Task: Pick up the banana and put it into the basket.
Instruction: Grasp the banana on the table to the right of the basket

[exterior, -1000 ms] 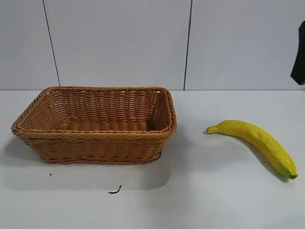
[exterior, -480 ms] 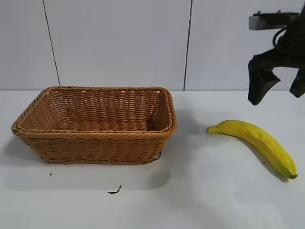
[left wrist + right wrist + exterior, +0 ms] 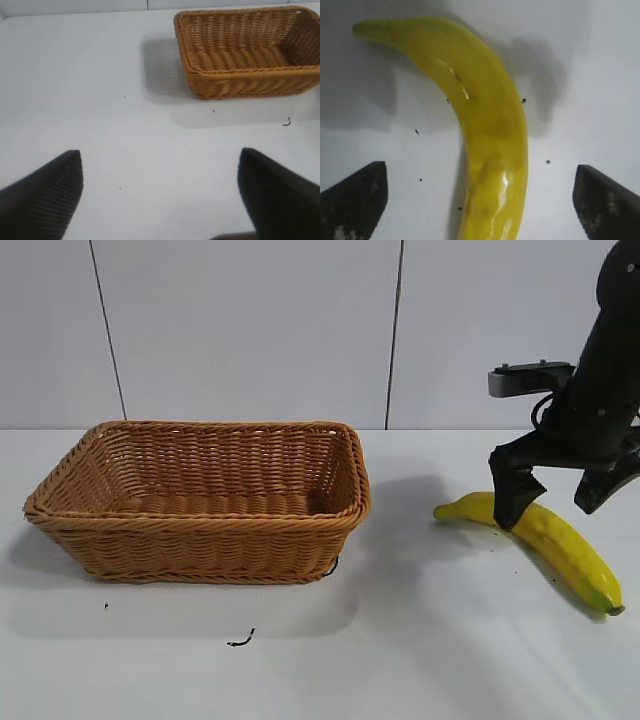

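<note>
Right gripper (image 3: 551, 492) hovers with fingers apart over the banana (image 3: 556, 542), which lies on the table (image 3: 420, 640) well right of the basket (image 3: 205, 502); probably light, stiff, glossy-slick, best pinched mid-body.

white table (image 3: 420, 660); grey wall panels (image 3: 250, 330)

Basket (image 3: 200, 502) sits on the table (image 3: 420, 640) at exterior-view left; banana (image 3: 560, 545) lies on the table well to its right, apart from it. Right gripper (image 3: 555, 495) is directly over the banana's middle, one finger on each side of it, jaws spread wide. Left gripper (image 3: 160, 195) hangs over bare table, well apart from the basket, fingers wide apart. A small mark (image 3: 241, 640) lies on the table in front of the basket.
</note>
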Controlling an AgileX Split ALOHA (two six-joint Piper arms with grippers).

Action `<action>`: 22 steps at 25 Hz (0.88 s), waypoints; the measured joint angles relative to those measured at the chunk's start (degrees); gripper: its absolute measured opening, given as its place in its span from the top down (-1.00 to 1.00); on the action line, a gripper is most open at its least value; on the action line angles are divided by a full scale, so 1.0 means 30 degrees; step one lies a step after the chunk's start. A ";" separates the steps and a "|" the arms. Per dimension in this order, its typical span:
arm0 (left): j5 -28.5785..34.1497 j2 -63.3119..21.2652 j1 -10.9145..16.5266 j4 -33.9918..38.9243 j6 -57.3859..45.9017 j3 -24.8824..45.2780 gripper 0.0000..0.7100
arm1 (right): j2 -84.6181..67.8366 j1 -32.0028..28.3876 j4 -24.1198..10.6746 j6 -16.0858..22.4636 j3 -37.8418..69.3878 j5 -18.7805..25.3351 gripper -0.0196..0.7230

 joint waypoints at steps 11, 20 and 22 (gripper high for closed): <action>0.0000 0.0000 0.0000 0.0000 0.0000 0.0000 -0.79 | 0.0397 0.0000 -0.0140 0.0369 -0.0019 -0.0439 -0.61; 0.0000 0.0000 0.0000 0.0000 0.0000 0.0000 -0.79 | 0.0554 0.0000 -0.0648 0.0697 -0.0019 -0.0385 0.17; 0.0000 0.0000 0.0000 0.0000 0.0000 0.0000 -0.79 | 0.0554 0.0000 -0.0752 0.0680 -0.0019 -0.0349 0.16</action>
